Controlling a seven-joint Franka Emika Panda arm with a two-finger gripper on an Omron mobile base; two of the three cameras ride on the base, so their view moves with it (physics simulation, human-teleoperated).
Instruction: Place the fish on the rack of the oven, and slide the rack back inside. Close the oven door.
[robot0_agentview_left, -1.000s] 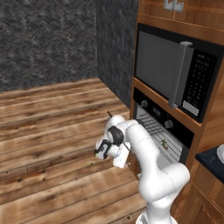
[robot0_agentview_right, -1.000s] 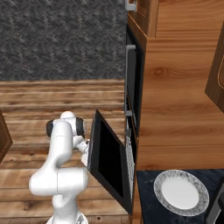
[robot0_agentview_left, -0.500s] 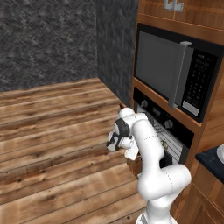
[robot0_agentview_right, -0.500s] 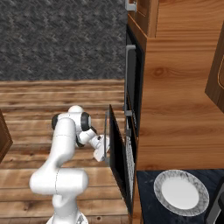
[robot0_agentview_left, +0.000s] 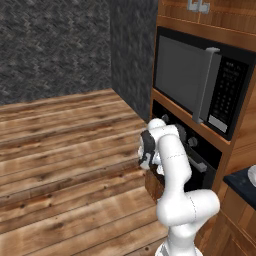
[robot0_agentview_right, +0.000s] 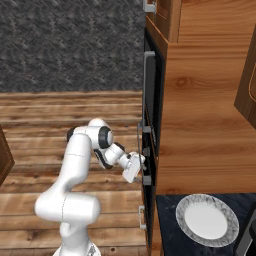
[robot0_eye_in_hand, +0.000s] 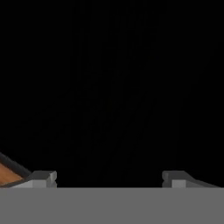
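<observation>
The oven (robot0_agentview_left: 196, 150) is a black unit with round knobs, set in wooden cabinetry under the microwave. Its door (robot0_agentview_right: 146, 165) stands upright against the oven front, seen edge-on in the right base view. My gripper (robot0_agentview_right: 140, 168) is pressed against the door's outer face at mid-height. In the hand view the dark glass of the oven door (robot0_eye_in_hand: 113, 87) is right in front of the gripper (robot0_eye_in_hand: 109, 178), whose fingertips (robot0_eye_in_hand: 43, 177) are spread wide with nothing between them. The fish and the rack are hidden behind the door.
A black microwave (robot0_agentview_left: 195, 85) with a grey vertical handle sits above the oven. A white plate (robot0_agentview_right: 207, 219) lies on the dark counter to the right. Open wooden floor (robot0_agentview_left: 65, 150) stretches to the left of the arm.
The oven door has swung up from half open to upright against the oven. My hand followed it in toward the cabinetry, pushing on its face.
</observation>
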